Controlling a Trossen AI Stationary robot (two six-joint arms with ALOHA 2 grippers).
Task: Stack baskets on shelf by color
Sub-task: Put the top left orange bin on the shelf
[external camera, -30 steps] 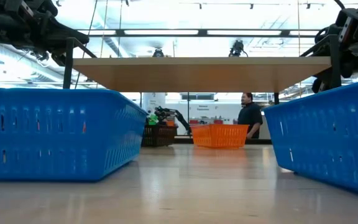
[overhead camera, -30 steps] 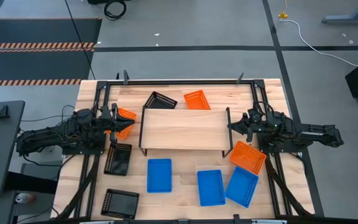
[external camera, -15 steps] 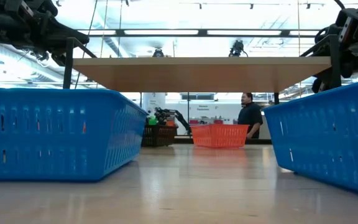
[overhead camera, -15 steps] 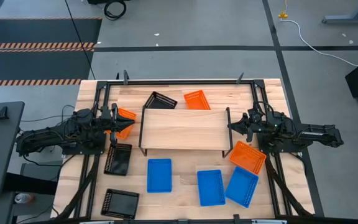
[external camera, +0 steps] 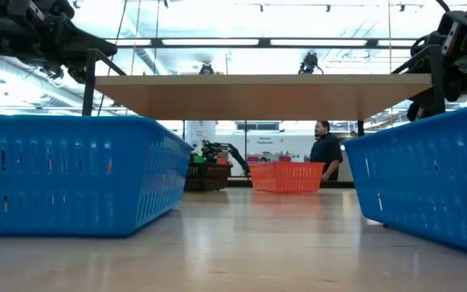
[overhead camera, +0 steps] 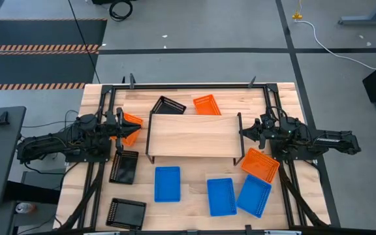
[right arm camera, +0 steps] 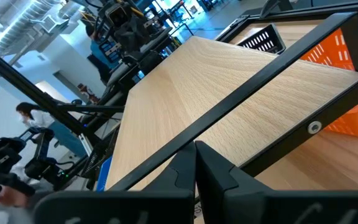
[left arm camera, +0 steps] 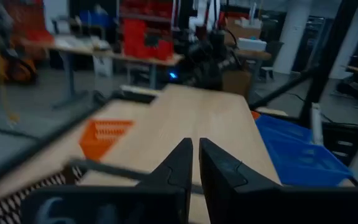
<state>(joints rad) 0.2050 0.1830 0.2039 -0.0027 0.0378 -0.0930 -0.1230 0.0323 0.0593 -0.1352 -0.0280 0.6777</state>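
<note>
A: Where does the stacking stand?

B: Not begun, I'd judge. The shelf (overhead camera: 192,135) top is bare, and the baskets lie scattered on the table (overhead camera: 194,196): three blue baskets (overhead camera: 167,183) near, black ones (overhead camera: 124,167) left, orange ones (overhead camera: 260,164) right and far.

A: Anything inside them?

B: All look empty.

A: The grippers?

B: The left gripper (overhead camera: 120,121) hangs at the shelf's left end, fingers pinched together, gripping nothing. The right gripper (overhead camera: 247,132) waits at the right end, likewise clenched and empty. Next, one must open over a basket.
</note>
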